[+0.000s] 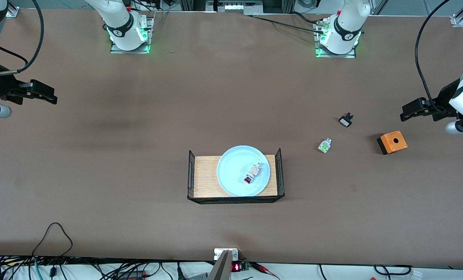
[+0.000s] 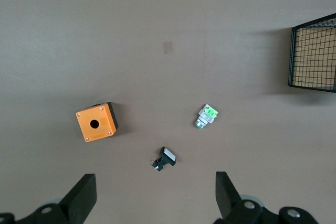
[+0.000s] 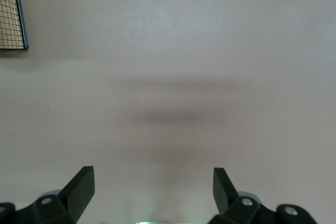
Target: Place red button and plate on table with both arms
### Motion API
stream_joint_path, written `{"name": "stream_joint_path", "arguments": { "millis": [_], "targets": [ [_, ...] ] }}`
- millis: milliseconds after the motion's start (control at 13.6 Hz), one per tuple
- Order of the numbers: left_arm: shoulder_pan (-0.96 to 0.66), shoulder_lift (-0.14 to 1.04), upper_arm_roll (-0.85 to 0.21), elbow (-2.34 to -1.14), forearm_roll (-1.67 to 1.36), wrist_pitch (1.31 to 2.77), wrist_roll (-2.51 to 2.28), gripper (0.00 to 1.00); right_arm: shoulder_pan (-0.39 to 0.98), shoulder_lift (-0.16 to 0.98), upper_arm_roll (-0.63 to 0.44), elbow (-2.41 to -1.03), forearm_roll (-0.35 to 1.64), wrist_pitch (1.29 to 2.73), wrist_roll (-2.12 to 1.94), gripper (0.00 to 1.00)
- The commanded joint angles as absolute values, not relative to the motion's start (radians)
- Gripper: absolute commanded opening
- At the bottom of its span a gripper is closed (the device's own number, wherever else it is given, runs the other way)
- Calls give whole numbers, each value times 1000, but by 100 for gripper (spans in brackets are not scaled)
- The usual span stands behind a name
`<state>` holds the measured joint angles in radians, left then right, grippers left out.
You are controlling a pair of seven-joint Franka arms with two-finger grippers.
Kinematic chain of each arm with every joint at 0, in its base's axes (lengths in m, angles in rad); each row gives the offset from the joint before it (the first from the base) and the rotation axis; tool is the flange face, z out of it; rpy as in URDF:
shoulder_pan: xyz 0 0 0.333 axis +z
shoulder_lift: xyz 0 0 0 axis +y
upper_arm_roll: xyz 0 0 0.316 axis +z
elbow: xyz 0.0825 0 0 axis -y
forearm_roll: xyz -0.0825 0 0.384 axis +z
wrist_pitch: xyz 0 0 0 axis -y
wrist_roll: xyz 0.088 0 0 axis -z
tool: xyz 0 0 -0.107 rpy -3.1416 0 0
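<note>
The right gripper (image 1: 48, 97) hangs over the table (image 1: 138, 175) at the right arm's end, fingers spread, holding nothing. On the tray (image 1: 204, 175) near the front edge lies the plate (image 1: 231, 167), with the red button (image 1: 251, 174) on it. The left gripper (image 1: 406, 112) waits, fingers spread, over the left arm's end.
</note>
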<state>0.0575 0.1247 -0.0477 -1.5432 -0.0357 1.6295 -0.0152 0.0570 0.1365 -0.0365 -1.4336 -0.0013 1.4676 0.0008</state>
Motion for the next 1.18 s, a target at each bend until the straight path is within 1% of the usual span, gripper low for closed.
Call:
{"name": "stream_joint_path", "arguments": {
  "millis": [0, 147, 295, 442, 590, 737, 885, 1106],
  "targets": [
    [41, 121, -58, -1531, -63, 1599, -14, 100, 51, 137, -32, -1420, -5, 1459, -12, 100],
    [25, 129, -116, -1529, -80, 1591, -28, 100, 51, 138, -32, -1420, -3, 1459, -12, 100],
    [25, 147, -202, -1523, -119, 1591, -116, 100, 51, 137, -32, -1419, -3, 1460, -12, 100],
    [6, 185, -288, -1491, -123, 1592, -199, 100, 51, 137, -31, -1419, -3, 1460, -15, 100],
    [-34, 234, -348, -1433, -124, 1598, -202, 100, 51, 137, -32, -1419, -2, 1460, -15, 100],
    [-105, 282, -362, -1382, -126, 1600, -201, 100, 52, 137, -31, -1419, -5, 1468, -14, 100],
    [-170, 337, -362, -1367, -123, 1626, -206, 100, 52, 138, -31, -1419, -5, 1470, -14, 100],
    [-215, 388, -362, -1368, -120, 1765, -244, 100, 52, 137, -31, -1419, -3, 1470, -14, 100]
  ]
}}
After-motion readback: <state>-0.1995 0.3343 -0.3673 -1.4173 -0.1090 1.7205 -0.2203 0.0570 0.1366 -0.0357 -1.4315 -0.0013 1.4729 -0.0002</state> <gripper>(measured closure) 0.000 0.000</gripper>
